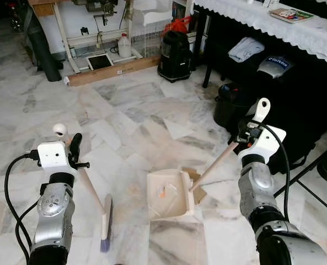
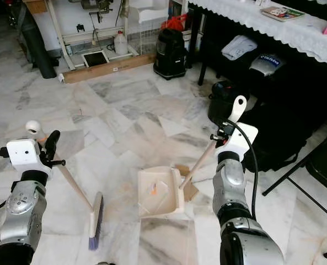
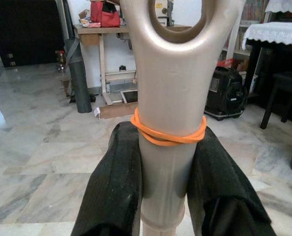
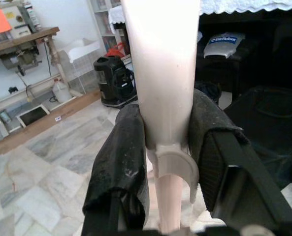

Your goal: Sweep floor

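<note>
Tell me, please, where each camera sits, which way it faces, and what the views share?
Left eye: head, looking down at the marble floor; both arms, broom, dustpan.
Right eye: same scene, shifted slightly.
Left wrist: along the left gripper, shut on the broom handle.
Right wrist: along the right gripper, shut on the dustpan handle.
Shared: black vacuum.

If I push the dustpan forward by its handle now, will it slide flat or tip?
Likely slides: the dustpan looks like light plastic lying flat on smooth marble. The right gripper holds its long handle high, so a push may lift the lip. The cardboard beside it could catch.
</note>
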`<state>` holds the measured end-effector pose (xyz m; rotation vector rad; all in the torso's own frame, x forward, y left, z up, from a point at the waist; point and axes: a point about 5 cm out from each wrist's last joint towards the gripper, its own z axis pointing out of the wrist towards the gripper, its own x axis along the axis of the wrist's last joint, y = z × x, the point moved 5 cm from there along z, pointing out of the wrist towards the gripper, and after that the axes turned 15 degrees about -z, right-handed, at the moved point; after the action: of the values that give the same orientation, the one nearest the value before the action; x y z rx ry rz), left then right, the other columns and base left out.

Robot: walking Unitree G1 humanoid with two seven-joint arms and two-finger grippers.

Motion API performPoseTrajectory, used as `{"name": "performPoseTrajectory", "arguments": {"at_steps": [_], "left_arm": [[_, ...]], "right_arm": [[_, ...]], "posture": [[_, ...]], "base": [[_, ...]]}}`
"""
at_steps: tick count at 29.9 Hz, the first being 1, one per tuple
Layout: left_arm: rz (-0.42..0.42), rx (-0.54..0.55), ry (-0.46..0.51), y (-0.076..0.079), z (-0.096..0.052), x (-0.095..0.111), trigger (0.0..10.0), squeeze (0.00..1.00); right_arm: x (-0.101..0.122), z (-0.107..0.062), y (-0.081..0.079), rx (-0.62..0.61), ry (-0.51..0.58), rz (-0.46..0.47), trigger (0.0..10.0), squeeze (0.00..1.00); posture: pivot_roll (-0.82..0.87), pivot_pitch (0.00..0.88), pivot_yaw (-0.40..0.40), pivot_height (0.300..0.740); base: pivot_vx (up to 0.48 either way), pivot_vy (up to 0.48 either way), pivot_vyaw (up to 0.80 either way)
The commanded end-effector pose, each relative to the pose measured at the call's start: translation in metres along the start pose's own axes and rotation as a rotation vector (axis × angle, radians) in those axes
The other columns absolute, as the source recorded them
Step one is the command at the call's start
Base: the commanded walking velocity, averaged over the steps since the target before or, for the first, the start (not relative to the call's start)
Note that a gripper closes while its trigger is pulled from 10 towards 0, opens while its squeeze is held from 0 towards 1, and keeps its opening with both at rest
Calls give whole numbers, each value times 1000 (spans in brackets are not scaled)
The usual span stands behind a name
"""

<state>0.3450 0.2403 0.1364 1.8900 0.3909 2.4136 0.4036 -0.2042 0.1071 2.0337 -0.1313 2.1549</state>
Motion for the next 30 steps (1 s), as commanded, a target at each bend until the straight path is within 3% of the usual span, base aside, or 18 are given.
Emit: {"name": "performPoseTrajectory", "arguments": {"at_steps": [1, 5, 9, 12, 15, 19, 22, 24, 29, 30], "left_arm": [[-7, -15, 49, 5, 1, 13, 10000, 0], [-38, -37, 27, 11, 2, 11, 10000, 0], [-153, -127, -41, 34, 9, 4, 10000, 0], [-195, -148, -62, 40, 9, 3, 10000, 0], [-355, -205, -116, 52, 9, 5, 10000, 0], [-408, -219, -99, 54, 10, 15, 10000, 0], [-353, -205, -82, 49, 12, 20, 10000, 0], [-205, -164, -60, 40, 13, 23, 10000, 0], [-155, -131, -29, 36, 14, 28, 10000, 0], [-107, -144, -18, 40, 13, 28, 10000, 0]], "right_arm": [[10, 1, -1, -3, 47, 5, 10000, 0], [9, -1, 1, -18, 49, 11, 10000, 0], [11, -1, 2, -24, 53, 16, 10000, 0], [11, -1, 2, -25, 55, 17, 10000, 0], [13, 0, 1, -24, 54, 18, 10000, 0], [13, 1, -1, -16, 51, 19, 10000, 0], [13, 1, -4, -11, 47, 23, 10000, 0], [13, 1, -7, -6, 46, 28, 10000, 0], [12, 0, -8, -5, 45, 33, 10000, 0], [10, -1, -7, -6, 42, 34, 10000, 0]], "posture": [[99, 0, -50, 740], [86, 0, -35, 740], [79, 3, -29, 740], [80, 14, -31, 740], [90, 27, -39, 740], [100, 30, -42, 740], [104, 29, -42, 740], [105, 29, -41, 740], [103, 25, -38, 740], [104, 19, -36, 740]], "base": [[0, 0, 0], [0, 0, 0], [0, 0, 0], [0, 0, 0], [0, 0, 0], [0, 0, 0], [0, 0, 0], [0, 0, 0], [0, 0, 0], [0, 0, 0]]}}
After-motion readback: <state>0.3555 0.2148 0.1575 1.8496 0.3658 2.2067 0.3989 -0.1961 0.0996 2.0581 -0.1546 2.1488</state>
